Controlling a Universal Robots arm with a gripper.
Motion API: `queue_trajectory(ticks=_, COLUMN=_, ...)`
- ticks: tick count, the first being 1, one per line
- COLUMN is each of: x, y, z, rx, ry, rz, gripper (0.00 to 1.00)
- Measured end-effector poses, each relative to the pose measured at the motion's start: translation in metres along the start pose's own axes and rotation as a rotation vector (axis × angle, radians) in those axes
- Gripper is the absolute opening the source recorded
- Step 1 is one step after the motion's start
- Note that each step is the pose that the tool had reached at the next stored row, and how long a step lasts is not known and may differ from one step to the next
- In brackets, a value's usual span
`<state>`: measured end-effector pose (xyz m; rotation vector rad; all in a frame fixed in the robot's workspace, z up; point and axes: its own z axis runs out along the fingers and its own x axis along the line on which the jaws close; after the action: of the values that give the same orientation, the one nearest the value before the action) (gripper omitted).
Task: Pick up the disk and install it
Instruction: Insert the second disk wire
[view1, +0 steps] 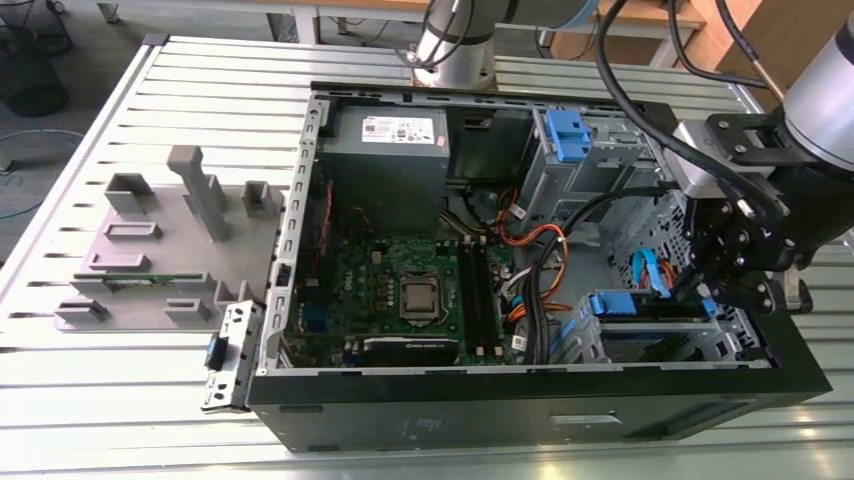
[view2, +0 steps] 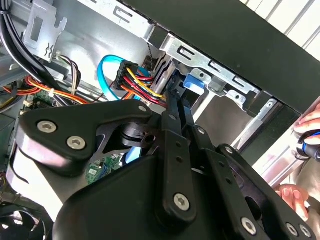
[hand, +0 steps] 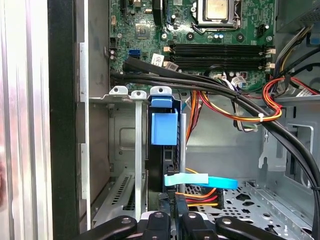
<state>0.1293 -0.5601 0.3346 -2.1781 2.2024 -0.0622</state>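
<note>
Inside steel bay — blue-framed disk (hand: 164, 129)

Disk (hand: 163, 145) stands edge-on in bay (hand: 120, 150), gripper (hand: 172, 220) at its end

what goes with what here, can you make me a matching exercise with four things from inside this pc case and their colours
Things:
1. power supply
2. motherboard
3. flat data cable
4. disk carrier tab

Colours:
A. green
B. solid blue block
C. grey metal with a white sticker
D. light blue ribbon

Pairs: 1-C, 2-A, 3-D, 4-B
</note>
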Motion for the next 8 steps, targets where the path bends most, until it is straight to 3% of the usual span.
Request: queue_trajectory(ticks=8, x=0.0000, y=0.0004, z=0.0033, rx=0.0000, ry=-0.0008, rz=0.000, gripper=0.16)
